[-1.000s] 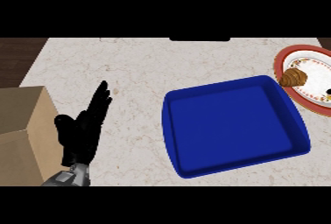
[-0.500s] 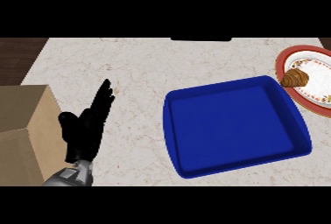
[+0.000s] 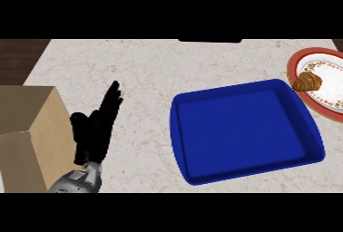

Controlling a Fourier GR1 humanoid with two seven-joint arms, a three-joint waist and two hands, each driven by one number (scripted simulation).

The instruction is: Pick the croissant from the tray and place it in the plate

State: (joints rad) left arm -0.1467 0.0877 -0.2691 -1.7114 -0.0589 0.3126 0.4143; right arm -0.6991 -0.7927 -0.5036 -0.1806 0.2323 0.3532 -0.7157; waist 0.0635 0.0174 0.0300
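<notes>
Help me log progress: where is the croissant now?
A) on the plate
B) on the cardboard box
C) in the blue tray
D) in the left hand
A: the croissant lies on the plate's left part, while the blue tray holds nothing.

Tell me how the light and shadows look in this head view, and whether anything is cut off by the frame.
Head view: the light is even and soft, with no glare on the counter. The tray is darker along its inner walls. The plate runs off the right edge, the croissant on it. The cardboard box is cut at the left, beside the resting left hand.
</notes>
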